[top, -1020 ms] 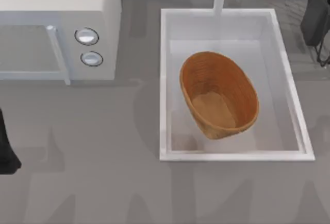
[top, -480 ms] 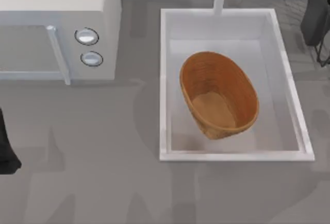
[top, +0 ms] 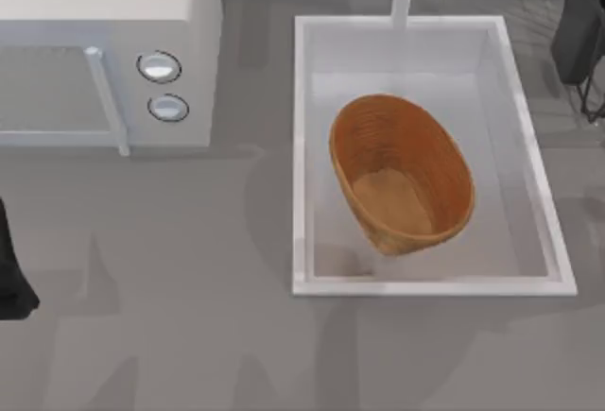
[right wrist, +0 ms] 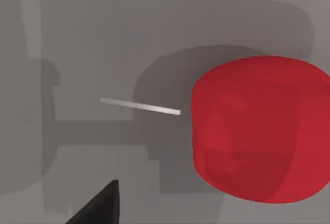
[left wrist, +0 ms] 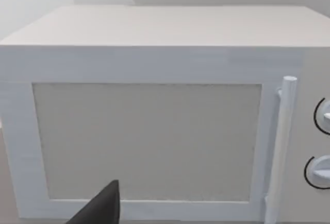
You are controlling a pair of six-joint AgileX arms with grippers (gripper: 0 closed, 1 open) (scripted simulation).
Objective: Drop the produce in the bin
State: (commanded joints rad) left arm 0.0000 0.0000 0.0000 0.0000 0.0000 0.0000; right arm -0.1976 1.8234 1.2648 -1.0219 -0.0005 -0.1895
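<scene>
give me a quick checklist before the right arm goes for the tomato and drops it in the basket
1. Produce located: ok. The red tomato lies on the grey counter in the right wrist view, close to that camera.
2. Produce gripped: not ok. It rests free on the counter and nothing touches it.
3. Right gripper fingers ready: cannot tell. One dark fingertip shows at the picture's edge.
4. Bin ready: ok. The basket sits open-topped inside the white sink, with nothing in it.
5. Left arm out of the way: ok. It is at the table's left edge, its wrist camera facing the microwave.
</scene>
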